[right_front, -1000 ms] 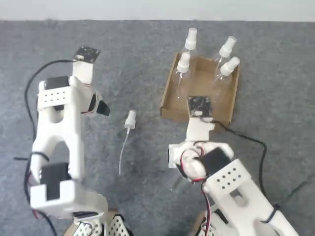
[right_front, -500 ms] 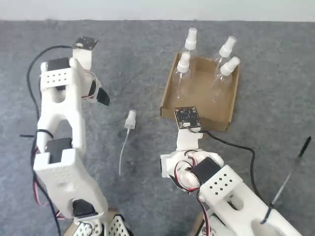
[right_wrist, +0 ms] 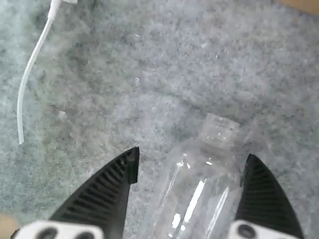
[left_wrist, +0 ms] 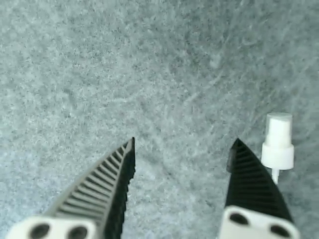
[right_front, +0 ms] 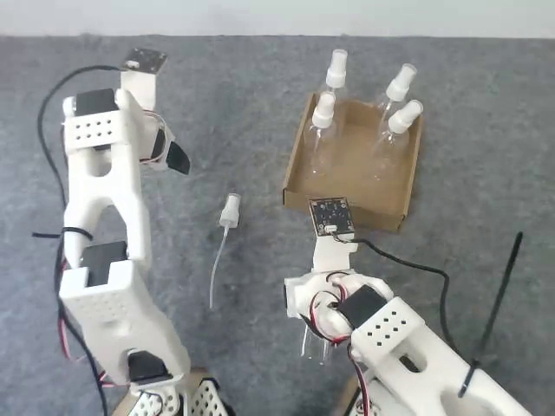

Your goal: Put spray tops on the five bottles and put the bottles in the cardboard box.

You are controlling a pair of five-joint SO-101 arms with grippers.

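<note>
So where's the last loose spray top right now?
In the high view, the spray top lies on the carpet, between the left arm and the cardboard box, touching neither.

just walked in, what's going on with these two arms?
They're capping spray bottles and boxing them. Four capped bottles already stand in the cardboard box. The right gripper is open astride the fifth bottle, which has no top yet; I can't tell whether the fingers touch it. The last spray top lies on the carpet between the arms, with the left gripper open just beside it.
</note>
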